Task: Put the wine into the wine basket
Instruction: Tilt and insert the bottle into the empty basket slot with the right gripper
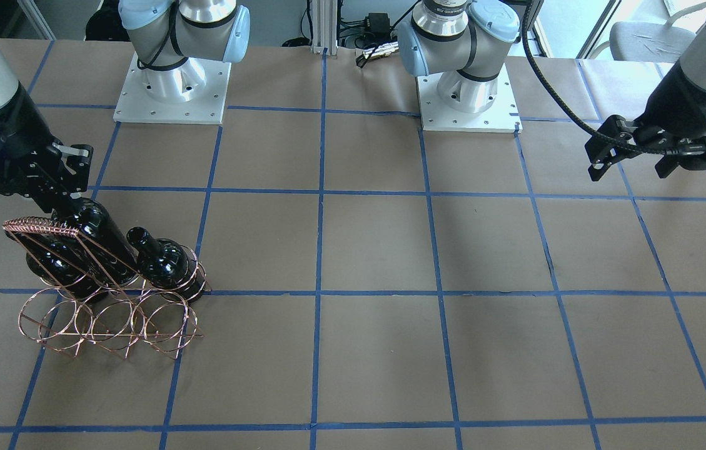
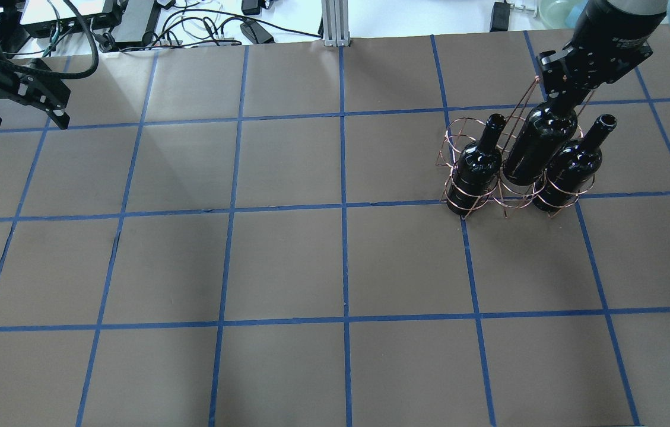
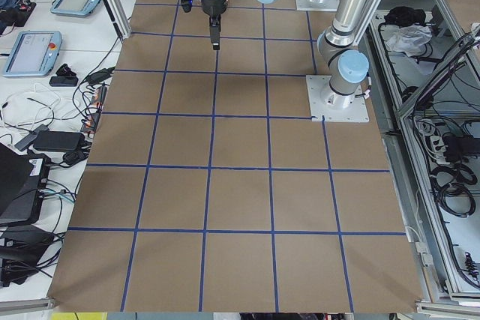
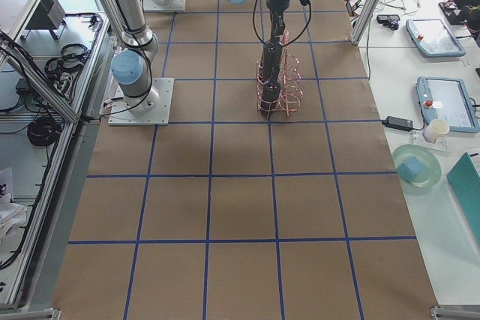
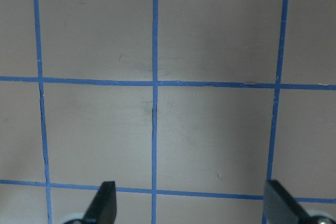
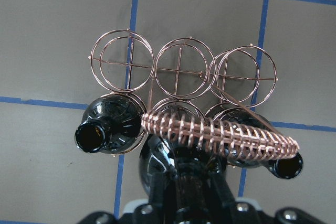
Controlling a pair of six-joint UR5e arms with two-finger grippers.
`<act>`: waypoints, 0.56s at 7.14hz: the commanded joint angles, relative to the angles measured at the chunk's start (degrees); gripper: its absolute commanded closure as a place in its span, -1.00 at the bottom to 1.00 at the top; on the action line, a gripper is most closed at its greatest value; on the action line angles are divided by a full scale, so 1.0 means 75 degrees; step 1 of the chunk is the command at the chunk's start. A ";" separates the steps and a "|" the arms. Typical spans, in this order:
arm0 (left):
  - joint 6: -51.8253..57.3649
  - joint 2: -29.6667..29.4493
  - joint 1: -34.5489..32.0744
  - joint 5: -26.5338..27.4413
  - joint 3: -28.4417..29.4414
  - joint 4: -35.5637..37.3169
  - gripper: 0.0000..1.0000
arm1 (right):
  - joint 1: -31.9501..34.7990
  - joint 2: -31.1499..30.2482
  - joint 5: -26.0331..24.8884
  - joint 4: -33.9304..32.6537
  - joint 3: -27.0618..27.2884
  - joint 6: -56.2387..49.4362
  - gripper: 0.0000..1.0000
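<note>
**Left gripper [image 2: 28,123] idle, right gripper [image 2: 560,96] seating the middle bottle**

Starting at the left of the overhead view, our left gripper hangs over bare table [image 2: 287,261]. Its fingers are spread wide with nothing between them, well apart from the work.

Moving right, we reach the wine basket [image 6: 220,132], standing on the table. The row of rings on the robot's side holds the bottles, and the row on the operators' side is unfilled. The left-hand bottle [image 2: 477,169] sits low in its ring.

Next comes the wine [image 2: 539,148], in the middle ring between its two neighbours. Our right gripper is pinching its neck from above. Its shoulder stands higher than theirs, so we judge it only partly down and not yet seated. The right-hand bottle [image 2: 569,169] sits low in the end ring.

To finish this step well, we should keep the bottle upright and bring it straight down, so the base does not catch the wire or knock the glass on either side. The wrapped handle [image 1: 40,226] arches just beside the neck, and the wrist has to stay off it. We should release only once the base rests, then lift away vertically.

The wine itself is glossy, near-black glass with no label. It has a rounded shoulder catching bright highlights and a slim neck. The surface looks smooth, so we judge that it needs a firm grip.
</note>
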 commanded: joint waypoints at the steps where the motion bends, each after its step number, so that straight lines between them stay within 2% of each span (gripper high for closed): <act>1: -0.0046 -0.0011 -0.0249 -0.0040 0.0000 -0.0006 -1.00 | -0.0015 0.0049 -0.0042 -0.0007 0.0120 -0.0024 1.00; 4: -0.0046 -0.0023 -0.0555 -0.0051 0.0012 0.0006 -1.00 | -0.0015 0.0376 -0.0030 -0.0335 0.0179 -0.0013 1.00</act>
